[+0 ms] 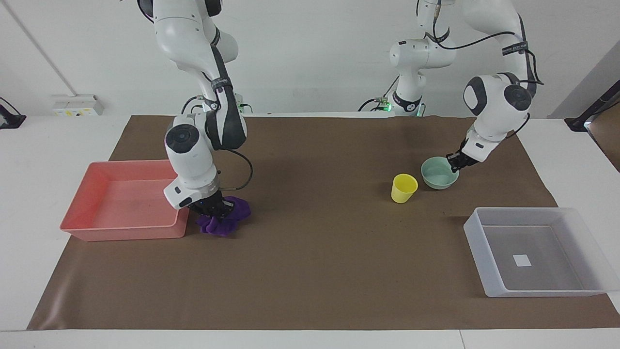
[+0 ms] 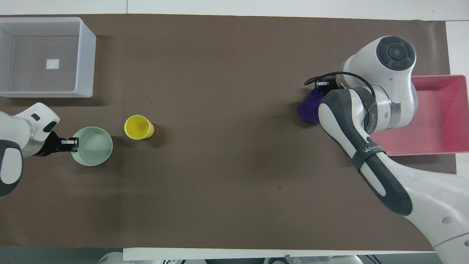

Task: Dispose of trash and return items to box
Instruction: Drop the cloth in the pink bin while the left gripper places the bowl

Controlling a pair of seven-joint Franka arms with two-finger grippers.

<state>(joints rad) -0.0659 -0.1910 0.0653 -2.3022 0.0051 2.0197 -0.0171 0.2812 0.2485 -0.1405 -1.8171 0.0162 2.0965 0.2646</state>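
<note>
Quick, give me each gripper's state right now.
Left gripper: shut on the rim of the green bowl, lifted beside the yellow cup.
Right gripper: shut on the purple rag, raised beside the pink tray.

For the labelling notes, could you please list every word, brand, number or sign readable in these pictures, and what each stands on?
"WANA...", the rest unreadable: on the grey band around the right arm, overhead view.
White square label on the bottom of the translucent box: blank, no text.
Black straps on the left arm, facing view: lettering too small to read.
</note>
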